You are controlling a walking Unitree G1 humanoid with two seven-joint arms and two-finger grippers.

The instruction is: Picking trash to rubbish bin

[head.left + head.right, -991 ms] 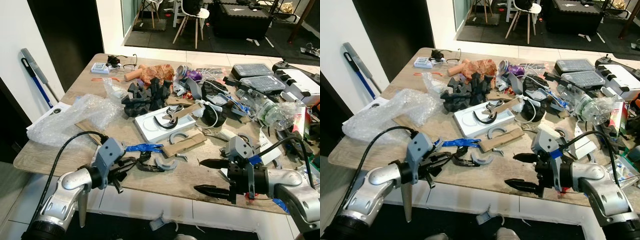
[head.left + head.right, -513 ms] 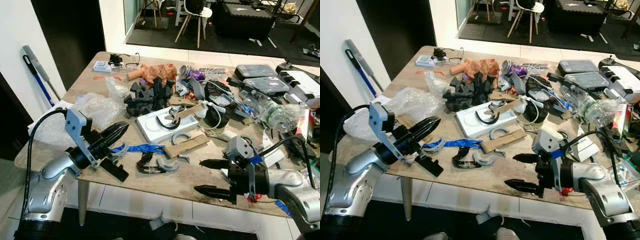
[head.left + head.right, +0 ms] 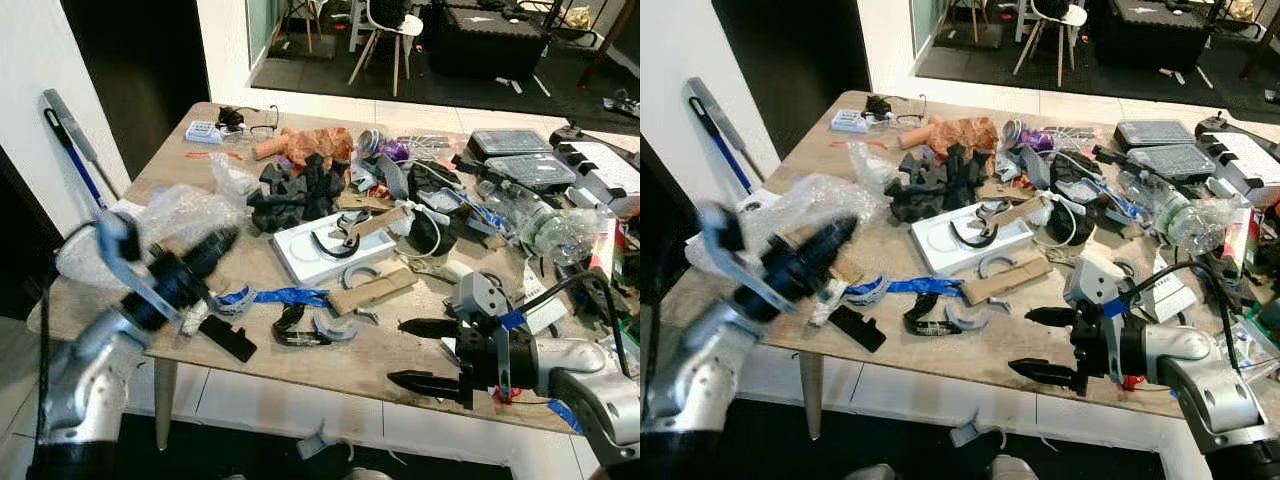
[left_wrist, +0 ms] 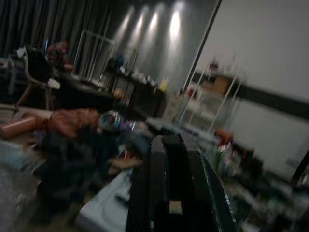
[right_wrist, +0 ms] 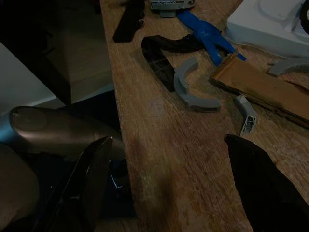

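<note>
Loose trash lies along the table's front: a flat black piece (image 3: 228, 338) at the edge, a curved black piece (image 3: 290, 325), grey curved bits (image 3: 332, 328), a blue strip (image 3: 275, 296) and a cardboard strip (image 3: 372, 290). My left gripper (image 3: 222, 240) is blurred, its fingers pressed together with nothing in them, raised beside the bubble wrap (image 3: 185, 212). My right gripper (image 3: 397, 352) hovers open over bare wood near the front edge, right of the grey bits. The right wrist view shows the curved black piece (image 5: 164, 53) and grey bit (image 5: 190, 89) beyond its fingertips (image 5: 263, 179).
A white tray (image 3: 300, 262), black foam chunks (image 3: 295, 190), a crushed can (image 3: 372, 143), a plastic bottle (image 3: 530, 215), cables and parts boxes (image 3: 525, 168) crowd the middle and right. A mop handle (image 3: 70, 140) leans at the left wall. Chairs stand beyond the table.
My left arm has swung up and to the left, away from the curved black piece, and a flat black piece now lies at the table's edge. The right gripper has stayed put.
</note>
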